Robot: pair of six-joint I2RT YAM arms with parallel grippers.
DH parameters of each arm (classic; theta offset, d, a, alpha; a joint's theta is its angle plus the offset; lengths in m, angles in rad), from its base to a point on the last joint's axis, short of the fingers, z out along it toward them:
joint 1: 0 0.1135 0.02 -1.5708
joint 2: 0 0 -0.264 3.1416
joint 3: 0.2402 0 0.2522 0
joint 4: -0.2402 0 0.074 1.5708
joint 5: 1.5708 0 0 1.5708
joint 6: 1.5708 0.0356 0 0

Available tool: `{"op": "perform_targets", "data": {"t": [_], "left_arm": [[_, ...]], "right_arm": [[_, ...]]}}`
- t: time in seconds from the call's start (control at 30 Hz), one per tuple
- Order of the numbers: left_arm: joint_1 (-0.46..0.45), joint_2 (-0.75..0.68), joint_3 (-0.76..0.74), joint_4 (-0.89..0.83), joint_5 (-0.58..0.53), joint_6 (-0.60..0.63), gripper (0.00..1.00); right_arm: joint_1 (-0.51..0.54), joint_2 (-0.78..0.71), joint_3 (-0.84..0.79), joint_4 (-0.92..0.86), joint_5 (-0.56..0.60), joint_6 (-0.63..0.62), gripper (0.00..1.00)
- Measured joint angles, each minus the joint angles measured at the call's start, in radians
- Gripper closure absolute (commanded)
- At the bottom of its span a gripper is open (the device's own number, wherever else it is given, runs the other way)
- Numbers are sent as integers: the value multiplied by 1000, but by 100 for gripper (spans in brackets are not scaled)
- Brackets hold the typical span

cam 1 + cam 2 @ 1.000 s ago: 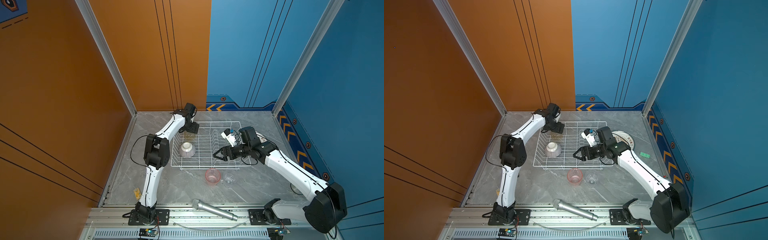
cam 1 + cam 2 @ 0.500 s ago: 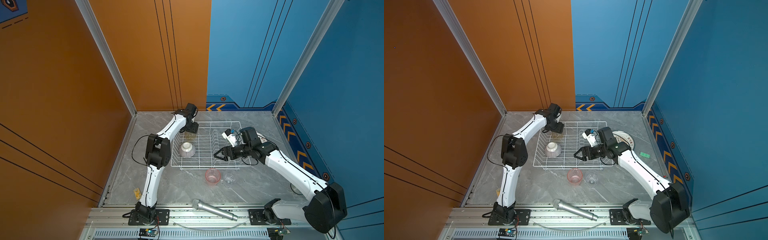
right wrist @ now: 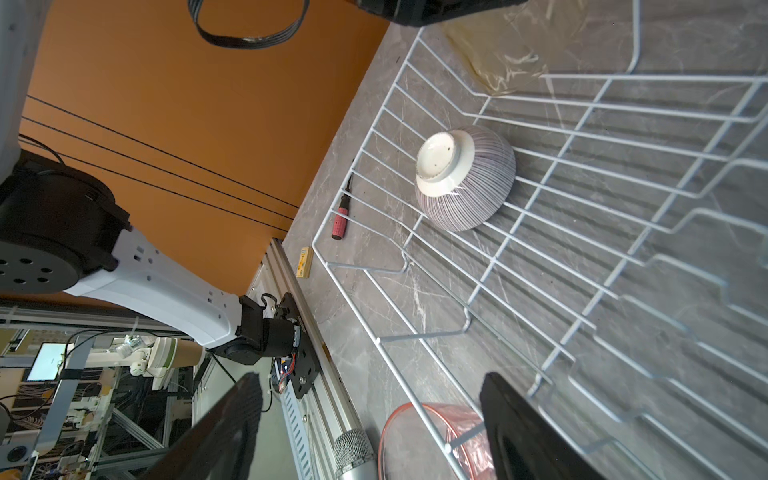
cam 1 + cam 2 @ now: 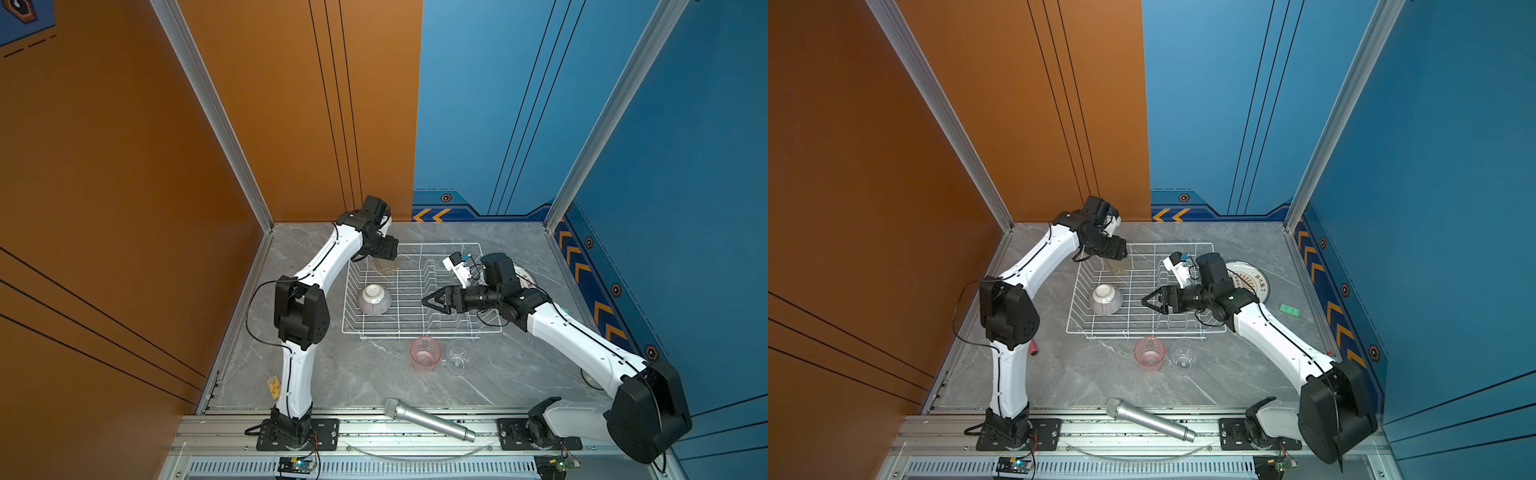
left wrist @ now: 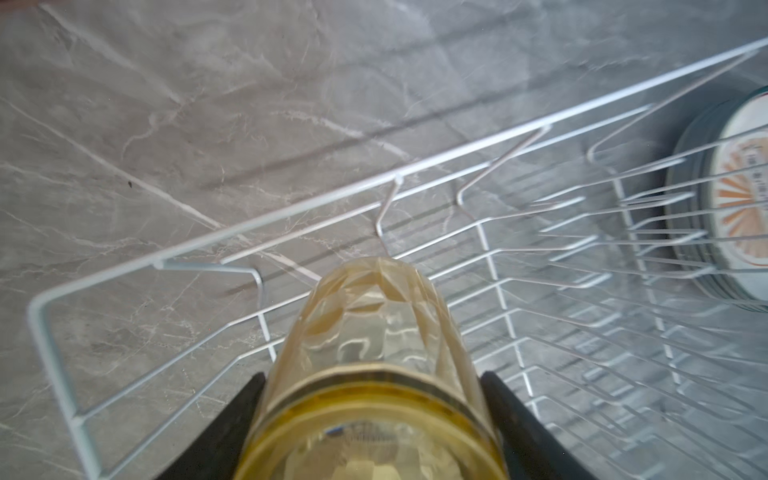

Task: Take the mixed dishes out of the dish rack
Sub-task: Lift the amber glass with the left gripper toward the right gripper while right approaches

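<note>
The white wire dish rack [image 4: 409, 299] [image 4: 1138, 299] stands mid-table. At its back left corner my left gripper [image 4: 384, 258] [image 5: 372, 376] is shut on the yellow tumbler [image 4: 386, 267] [image 4: 1118, 266] [image 5: 374, 332], a black finger on each side. A striped bowl [image 4: 374, 298] [image 4: 1106, 299] [image 3: 465, 178] sits upside down in the rack, white foot up. My right gripper [image 4: 428, 300] [image 4: 1148, 302] [image 3: 372, 378] hovers open over the rack's middle, pointing at the bowl and holding nothing. A stack of plates [image 4: 1250, 280] [image 5: 739, 208] lies on the table beside the rack's right end.
In front of the rack stand a pink tumbler [image 4: 426, 352] [image 4: 1149, 351] and a clear tumbler [image 4: 459, 357] [image 4: 1183, 354]. A silver microphone [image 4: 428, 419] lies at the front edge. A red screwdriver [image 3: 340, 216] lies left of the rack, a green block [image 4: 1289, 309] at the right.
My left gripper's jaws have closed in onto the yellow tumbler. The right arm has barely moved and stays open.
</note>
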Motion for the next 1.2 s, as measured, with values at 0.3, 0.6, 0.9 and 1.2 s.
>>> {"op": "perform_targets", "data": {"t": [0.3, 0.6, 0.9, 1.2], "left_arm": [[2, -202, -142, 98, 292, -58, 53], [-9, -294, -314, 255, 534, -166, 53], [-29, -324, -417, 446, 670, -287, 53], [-31, -350, -559, 792, 800, -517, 54]], "right_arm": [[-55, 57, -122, 429, -55, 230, 27], [-76, 111, -164, 793, -53, 407, 33], [-82, 156, -165, 1040, -53, 534, 49], [-85, 206, -166, 1231, -62, 653, 95]]}}
